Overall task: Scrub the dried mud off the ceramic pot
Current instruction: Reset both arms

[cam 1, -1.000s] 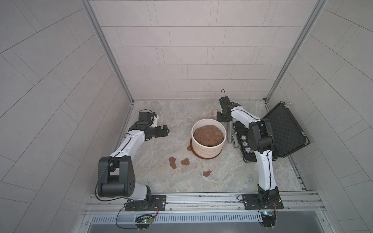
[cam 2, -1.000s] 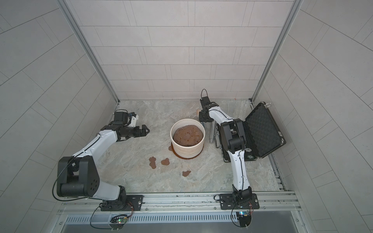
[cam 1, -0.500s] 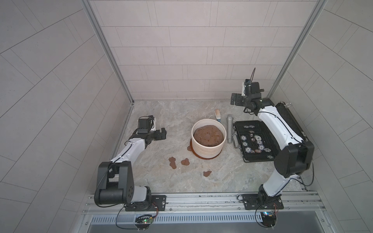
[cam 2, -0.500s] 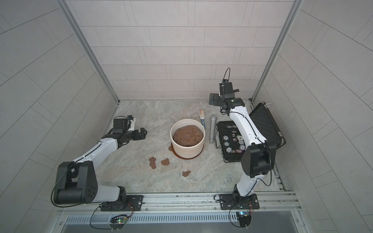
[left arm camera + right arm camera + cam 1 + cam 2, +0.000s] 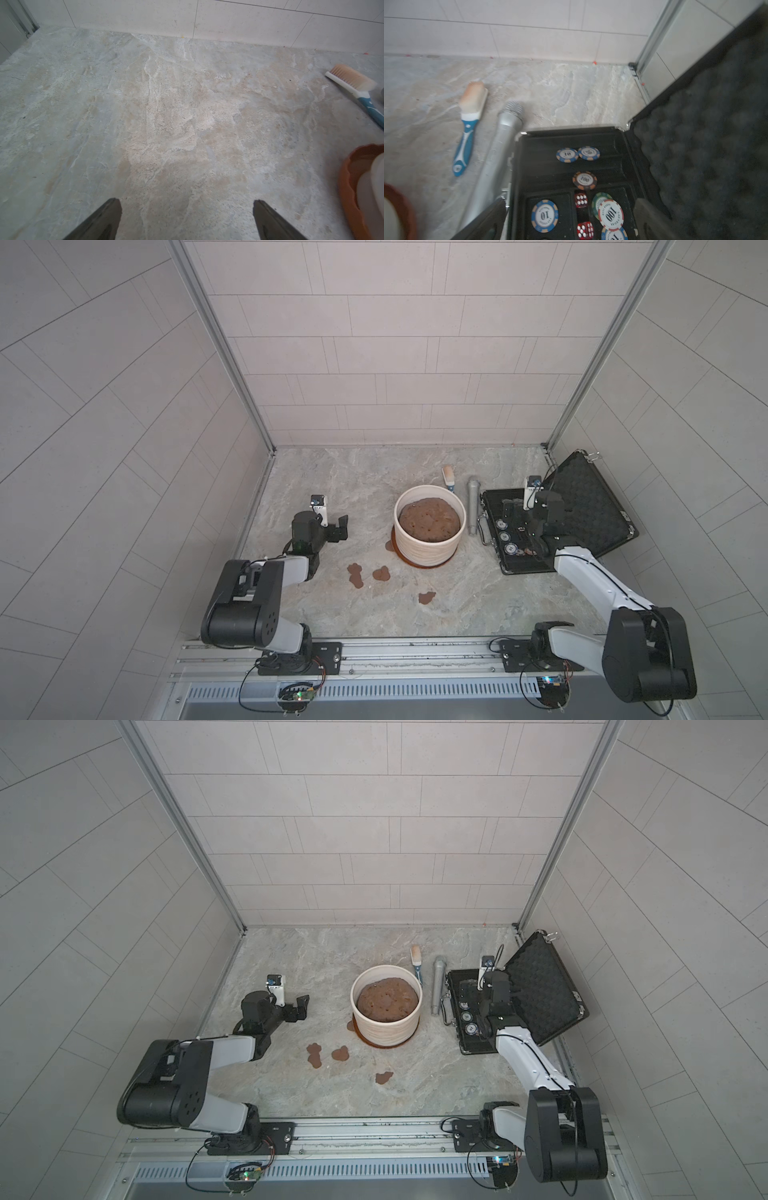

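– Top views, left to right: the left gripper (image 5: 338, 528) hangs wide and empty, left of the ceramic pot (image 5: 428, 549). Has scrubbing begun?
– I'd judge not. The dried mud (image 5: 356, 576) lies in flat reddish-brown blobs on the floor (image 5: 478, 593) before the pot, one touching its saucer (image 5: 419, 565). The pot's ribbed cream wall looks clean from here.
– The scrub brush (image 5: 449, 480)?
– Behind the pot, unheld. The right gripper (image 5: 571, 200), right of the pot, gapes wide over the poker chip case (image 5: 582, 506), holding nothing.

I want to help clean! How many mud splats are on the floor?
4. Two patches side by side before the ceramic pot, a third farther from it, a fourth beside the pot's saucer. The pot may hide more.
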Controlling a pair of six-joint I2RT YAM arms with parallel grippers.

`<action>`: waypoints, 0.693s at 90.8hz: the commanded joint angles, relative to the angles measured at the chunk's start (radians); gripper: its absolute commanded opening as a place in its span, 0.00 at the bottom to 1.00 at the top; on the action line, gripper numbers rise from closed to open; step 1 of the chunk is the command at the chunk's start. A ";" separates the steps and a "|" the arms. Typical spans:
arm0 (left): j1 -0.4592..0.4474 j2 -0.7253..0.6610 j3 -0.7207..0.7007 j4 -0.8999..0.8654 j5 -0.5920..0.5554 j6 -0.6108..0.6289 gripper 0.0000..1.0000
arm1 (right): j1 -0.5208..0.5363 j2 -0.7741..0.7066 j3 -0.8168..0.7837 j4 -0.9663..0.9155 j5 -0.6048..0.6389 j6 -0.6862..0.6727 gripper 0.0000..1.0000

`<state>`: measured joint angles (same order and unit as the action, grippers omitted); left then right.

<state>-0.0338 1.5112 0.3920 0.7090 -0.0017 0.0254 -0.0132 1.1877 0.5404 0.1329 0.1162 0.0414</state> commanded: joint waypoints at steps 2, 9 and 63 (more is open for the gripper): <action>-0.008 0.001 -0.016 0.133 -0.024 0.017 1.00 | -0.035 0.085 -0.053 0.359 -0.080 0.010 1.00; -0.006 0.016 -0.005 0.127 -0.032 0.010 1.00 | -0.048 0.126 0.011 0.290 -0.119 0.003 1.00; -0.005 0.023 0.045 0.044 -0.091 -0.018 1.00 | -0.001 0.341 -0.178 0.756 -0.112 0.011 1.00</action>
<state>-0.0353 1.5326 0.4240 0.7681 -0.0872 0.0147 -0.0433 1.5448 0.3687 0.7971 -0.0341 0.0818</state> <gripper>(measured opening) 0.999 0.999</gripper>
